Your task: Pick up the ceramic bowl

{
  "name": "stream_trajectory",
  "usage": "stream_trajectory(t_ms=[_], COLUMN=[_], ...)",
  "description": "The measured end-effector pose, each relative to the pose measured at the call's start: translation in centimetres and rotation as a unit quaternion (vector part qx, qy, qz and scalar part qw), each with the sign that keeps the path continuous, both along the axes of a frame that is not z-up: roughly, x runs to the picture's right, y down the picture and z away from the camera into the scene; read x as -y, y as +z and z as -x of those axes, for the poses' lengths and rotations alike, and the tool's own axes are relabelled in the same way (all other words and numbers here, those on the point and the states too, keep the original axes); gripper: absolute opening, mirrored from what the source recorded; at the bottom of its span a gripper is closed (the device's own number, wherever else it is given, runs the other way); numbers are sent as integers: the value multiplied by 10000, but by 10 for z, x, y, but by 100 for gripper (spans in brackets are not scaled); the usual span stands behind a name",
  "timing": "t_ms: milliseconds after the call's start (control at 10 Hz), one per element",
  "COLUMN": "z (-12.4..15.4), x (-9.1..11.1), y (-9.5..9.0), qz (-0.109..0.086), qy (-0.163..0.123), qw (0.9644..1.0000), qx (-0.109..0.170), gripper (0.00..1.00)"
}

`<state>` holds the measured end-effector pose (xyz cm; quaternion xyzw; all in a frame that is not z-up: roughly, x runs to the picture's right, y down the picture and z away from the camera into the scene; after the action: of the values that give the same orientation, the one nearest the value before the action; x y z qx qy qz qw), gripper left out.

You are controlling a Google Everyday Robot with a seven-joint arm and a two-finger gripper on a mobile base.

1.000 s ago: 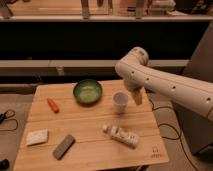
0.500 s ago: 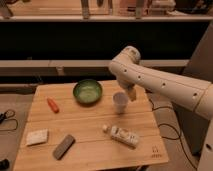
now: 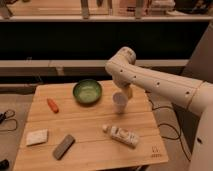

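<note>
Wooden table (image 3: 90,125), ceramic bowl (image 3: 87,91), cup (image 3: 119,102), carrot (image 3: 52,105), tube (image 3: 121,135)

Light wooden table (image 3: 90,127) in front; dark shelving (image 3: 100,40) behind; grey floor (image 3: 15,97) left; cables (image 3: 6,120) on floor

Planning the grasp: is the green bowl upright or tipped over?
Upright: the ceramic bowl sits rim-up on the table, its inside bare. The gripper hangs by the white cup, apart from the bowl.
</note>
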<state>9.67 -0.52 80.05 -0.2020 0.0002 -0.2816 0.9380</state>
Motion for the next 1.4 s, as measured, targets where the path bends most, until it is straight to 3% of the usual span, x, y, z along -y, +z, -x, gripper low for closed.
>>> stream_trajectory(t_ms=[600, 1400], z=[19, 36], x=[2, 3], y=[25, 61], qz=[58, 259], qy=[-437, -950], qw=[9980, 9899], qx=[443, 1018], gripper=[80, 80])
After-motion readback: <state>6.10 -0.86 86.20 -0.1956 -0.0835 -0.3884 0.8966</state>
